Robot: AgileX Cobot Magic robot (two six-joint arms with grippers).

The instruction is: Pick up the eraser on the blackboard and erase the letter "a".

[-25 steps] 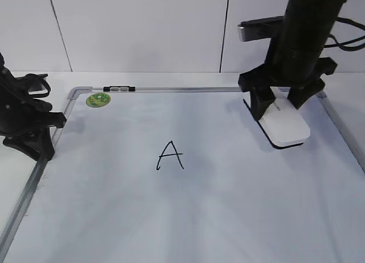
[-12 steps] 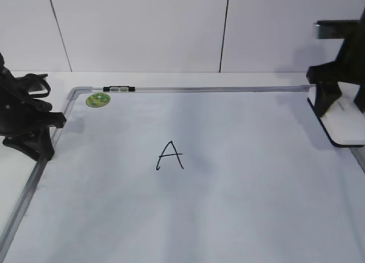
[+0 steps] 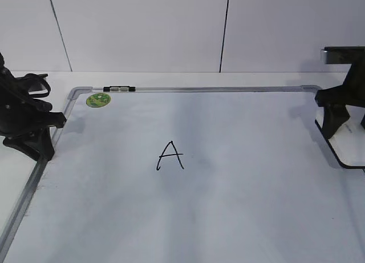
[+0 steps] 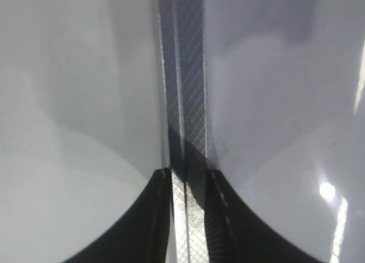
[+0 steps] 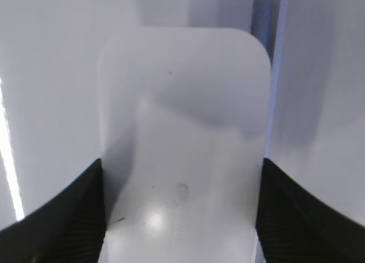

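Note:
The eraser (image 3: pixel 352 150), a flat white block with a black underside edge, is at the blackboard's (image 3: pixel 239 206) right edge, partly cut off by the picture edge. My right gripper (image 3: pixel 344 125) is shut on it; in the right wrist view the eraser (image 5: pixel 182 103) sits between the two black fingers of the gripper (image 5: pixel 181 217). My left gripper (image 3: pixel 27 138) grips the board's left frame (image 4: pixel 188 75). No lowercase "a" shows anywhere on the board.
A tall capital "A" (image 3: pixel 170 155) is written mid-board. A round green magnet (image 3: pixel 98 100) and a small black clip (image 3: pixel 118 89) sit at the board's top left. The silver frame (image 5: pixel 265 12) runs beside the eraser. A white wall stands behind.
My right gripper has carried the eraser from the board's upper right out to the right edge and slightly nearer. The left arm has not moved.

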